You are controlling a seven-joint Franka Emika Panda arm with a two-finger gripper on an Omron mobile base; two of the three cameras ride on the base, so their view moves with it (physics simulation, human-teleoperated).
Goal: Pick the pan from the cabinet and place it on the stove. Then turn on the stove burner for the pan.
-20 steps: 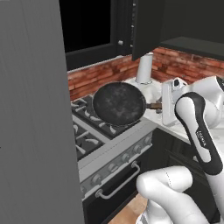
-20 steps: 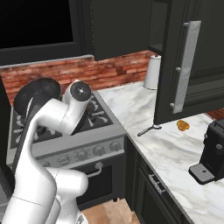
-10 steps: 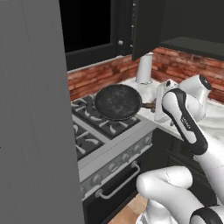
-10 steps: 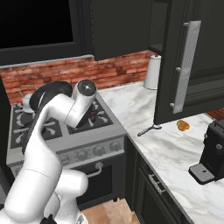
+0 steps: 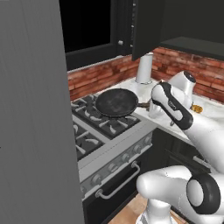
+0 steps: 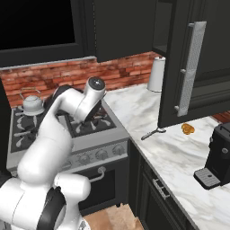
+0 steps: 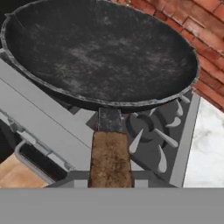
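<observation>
The pan [image 5: 117,102] sits over the stove [image 5: 111,144], above the black grates on the right side, its brown handle [image 7: 110,159] pointing toward the marble table [image 6: 179,148]. In the hand view the handle runs straight down to the bottom edge, where the claw's tips would be, so the claw [image 5: 151,104] seems clamped on it, though the fingers themselves are hidden and I cannot tell for sure. A burner [image 7: 151,129] with pronged grate lies just beside the handle. A kettle [image 6: 32,104] stands on the far left burner. The cabinet [image 6: 191,63] door hangs open above the table, with a paper towel roll [image 6: 156,74], a peeler [image 6: 152,133] and a coffee machine [image 6: 219,157] nearby.
</observation>
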